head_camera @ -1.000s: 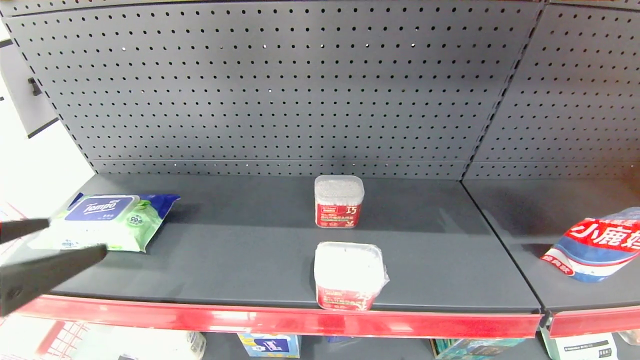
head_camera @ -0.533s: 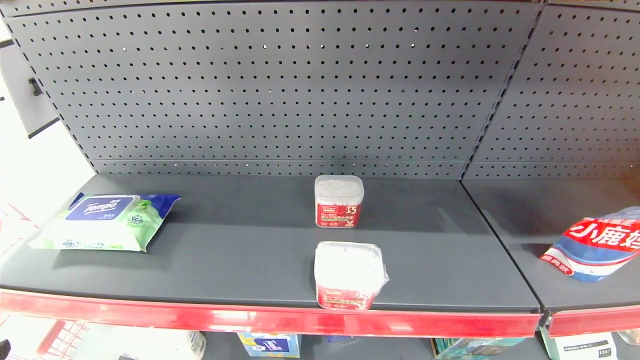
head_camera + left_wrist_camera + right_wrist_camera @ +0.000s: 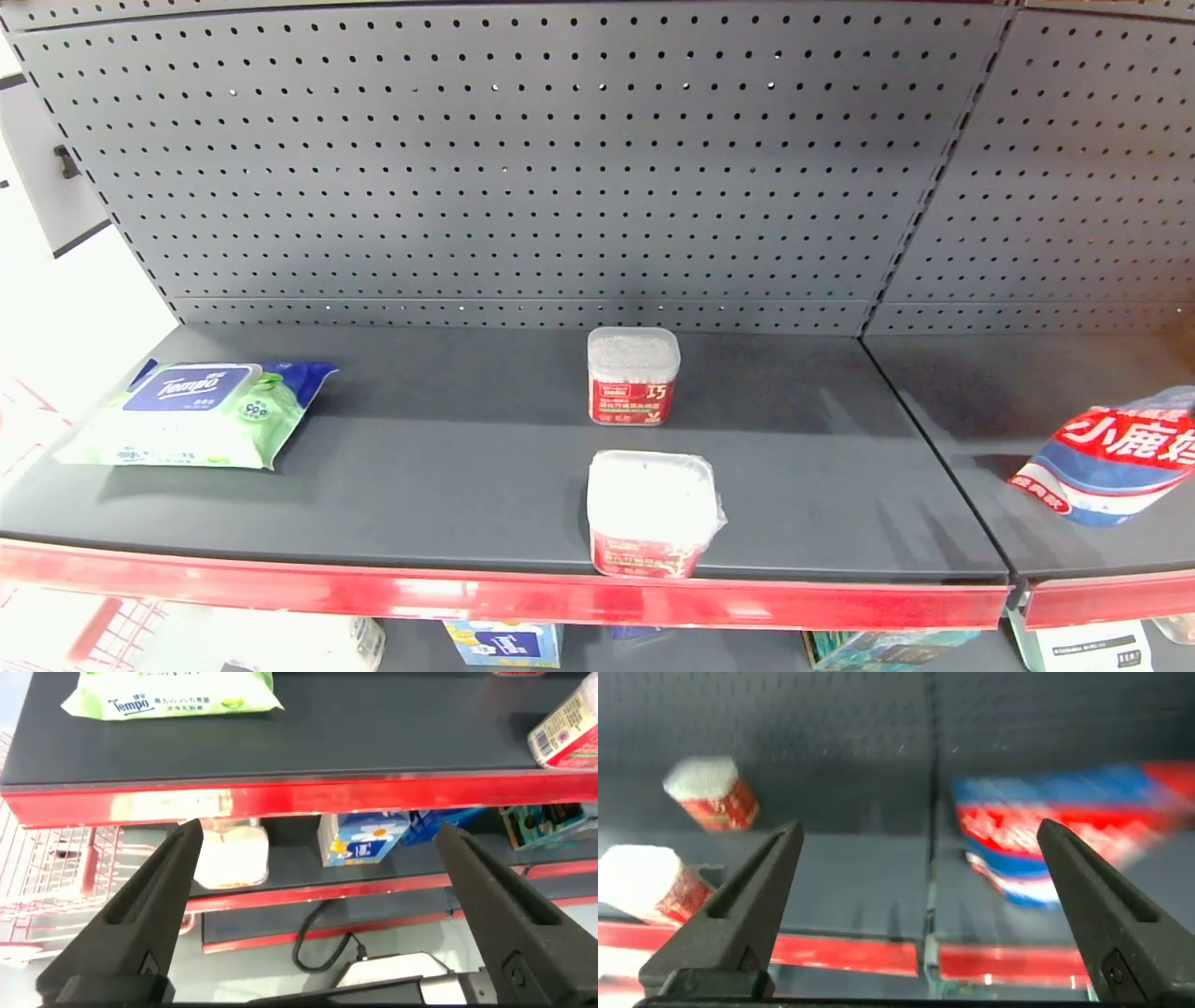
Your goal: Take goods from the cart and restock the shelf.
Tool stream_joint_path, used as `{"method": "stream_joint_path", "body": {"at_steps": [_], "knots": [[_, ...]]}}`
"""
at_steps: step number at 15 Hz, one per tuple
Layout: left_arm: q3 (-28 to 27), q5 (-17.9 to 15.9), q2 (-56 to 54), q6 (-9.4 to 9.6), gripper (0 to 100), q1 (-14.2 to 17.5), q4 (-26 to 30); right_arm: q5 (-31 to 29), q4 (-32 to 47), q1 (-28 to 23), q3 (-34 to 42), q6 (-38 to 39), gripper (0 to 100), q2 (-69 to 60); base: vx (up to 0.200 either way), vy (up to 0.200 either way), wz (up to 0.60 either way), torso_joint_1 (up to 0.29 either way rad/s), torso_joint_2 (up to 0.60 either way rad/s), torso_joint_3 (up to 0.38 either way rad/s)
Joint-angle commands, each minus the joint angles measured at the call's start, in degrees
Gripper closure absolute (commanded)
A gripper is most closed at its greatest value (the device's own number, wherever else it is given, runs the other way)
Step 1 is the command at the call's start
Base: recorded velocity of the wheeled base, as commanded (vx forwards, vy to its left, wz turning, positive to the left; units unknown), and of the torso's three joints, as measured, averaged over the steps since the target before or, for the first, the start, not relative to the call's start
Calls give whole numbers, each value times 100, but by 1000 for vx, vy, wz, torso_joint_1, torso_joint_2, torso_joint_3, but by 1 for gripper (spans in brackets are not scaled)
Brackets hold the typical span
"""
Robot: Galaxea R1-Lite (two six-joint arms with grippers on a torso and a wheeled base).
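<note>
**Left arm backs off the shelf, wipes pack left behind**

A second ago the left gripper (image 3: 320,829) was right at the wipes pack (image 3: 191,415). It has since drawn back to the near side of the shelf (image 3: 448,467), lower than the red front lip, with its fingers spread wide and nothing between them. The pack lies flat on the far-left part of the shelf and has not shifted, so this item looks placed. The likely next step is the right arm reaching in over the right part of the shelf, toward the tubs.

The right gripper (image 3: 920,829) hangs before the shelf, spread and empty. It faces the far tub (image 3: 633,375), the near tub (image 3: 652,513) at the front edge, and the red and blue bag (image 3: 1111,457) on the right.

Only a corner of the cart's red wire frame is in view, low on the left, so what stock remains in it cannot be told. The bag is cut off at the right edge, and the goods on the shelf below are mostly hidden behind the lip
</note>
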Motion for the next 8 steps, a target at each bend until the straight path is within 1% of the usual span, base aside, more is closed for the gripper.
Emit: {"method": "stream_joint_path", "body": {"at_steps": [1,2,3,4,5,6,8], "knots": [[22,2,-193,-2,0,-2,7,91,22,746,-641,-18,0,2253,0,0,0,0,0,0],[49,20,-255,-2,0,-2,7,82,39,1106,-720,-9,0,2727,0,0,0,0,0,0],[58,28,-264,-2,0,-2,7,82,92,1238,-773,8,0,2859,0,0,0,0,0,0],[66,46,-316,-2,0,-2,16,82,382,1625,-896,78,0,3079,0,0,0,0,0,0],[66,46,-316,-2,0,-2,16,82,646,1845,-966,175,0,3123,0,0,0,0,0,0],[84,55,-308,-2,0,-2,-2,56,1147,2223,-1160,386,0,3131,0,0,0,0,0,0],[93,63,-299,-2,0,-2,7,-58,1806,2609,-1459,799,0,3228,0,0,0,0,0,0]]}}
